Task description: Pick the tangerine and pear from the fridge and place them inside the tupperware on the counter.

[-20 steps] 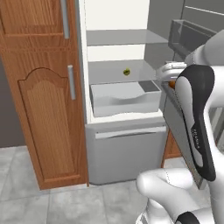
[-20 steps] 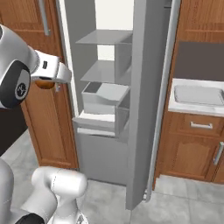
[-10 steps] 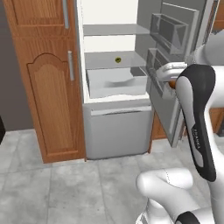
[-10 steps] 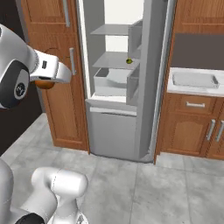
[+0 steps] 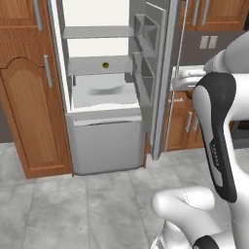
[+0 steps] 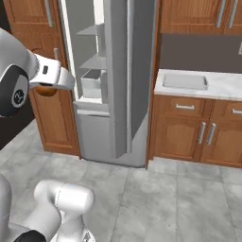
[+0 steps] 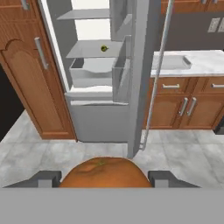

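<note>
I've got the tangerine (image 7: 105, 172): it sits btwn my two fingers (image 7: 43, 178), squeezed from both sides, big and orange at the bottom of the hand view. In the right base view a bit of it (image 6: 46, 90) peeks out orange under my gripper (image 6: 49, 85), up in the air in front of the brown cabinet door left of the fridge.

The pear (image 5: 105, 64) is in the fridge (image 5: 102, 141), a small yellow-green dot w/ a dark spot, on the grey shelf just above the open drawer (image 5: 102, 95). From my hand it (image 7: 104, 48) shows on that same shelf, near the middle, w/ the drawer (image 7: 94, 72) sticking out below it. Well apart from my tangerine.

The fridge door (image 7: 138, 74) is open & stands edge-on btwn the shelves and the counter. It has clear bins on its inner side (image 5: 146, 53) and a long thin handle (image 7: 155, 74).

The tupperware (image 6: 185, 82) lies flat on the counter (image 6: 222, 87), right of the fridge, near the counter's left end. In the hand view it (image 7: 169, 62) shows just past the door handle. Can't tell if anything's in it. Under the counter are brown cabinets (image 6: 198, 130) w/ metal handles. The floor is grey tile (image 6: 189, 203).
</note>
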Tool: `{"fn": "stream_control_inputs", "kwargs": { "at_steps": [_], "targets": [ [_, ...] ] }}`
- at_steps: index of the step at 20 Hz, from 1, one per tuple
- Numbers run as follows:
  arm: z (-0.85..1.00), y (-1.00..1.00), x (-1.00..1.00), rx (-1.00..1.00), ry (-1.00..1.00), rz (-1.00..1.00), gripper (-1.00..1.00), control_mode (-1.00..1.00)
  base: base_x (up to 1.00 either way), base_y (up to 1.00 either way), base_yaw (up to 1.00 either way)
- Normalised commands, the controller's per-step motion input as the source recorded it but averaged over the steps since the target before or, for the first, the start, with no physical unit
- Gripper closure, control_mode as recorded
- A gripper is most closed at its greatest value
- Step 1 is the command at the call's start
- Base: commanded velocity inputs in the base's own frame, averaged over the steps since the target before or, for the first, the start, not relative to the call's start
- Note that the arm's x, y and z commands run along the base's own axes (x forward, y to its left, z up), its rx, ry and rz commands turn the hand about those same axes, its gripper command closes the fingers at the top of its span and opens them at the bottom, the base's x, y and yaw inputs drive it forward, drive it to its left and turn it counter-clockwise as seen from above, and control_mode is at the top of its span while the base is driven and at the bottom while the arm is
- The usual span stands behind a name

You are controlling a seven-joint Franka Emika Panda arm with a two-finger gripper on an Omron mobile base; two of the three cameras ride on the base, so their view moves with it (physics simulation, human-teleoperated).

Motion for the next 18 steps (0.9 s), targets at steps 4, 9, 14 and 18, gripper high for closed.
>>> {"fn": "stream_control_inputs", "kwargs": {
  "at_steps": [4,9,14,18],
  "targets": [
    [0.0,0.0,0.0,0.0,0.0,0.0,1.0,1.0,0.0,-1.0,0.0],
    [0.0,0.0,0.0,0.0,0.0,0.0,1.0,1.0,0.0,-1.0,0.0],
    [0.0,0.0,0.0,0.0,0.0,0.0,1.0,1.0,0.08,-0.94,0.0],
    [0.0,0.0,0.0,0.0,0.0,0.0,1.0,1.0,0.74,-0.55,0.0]
  ]
}}
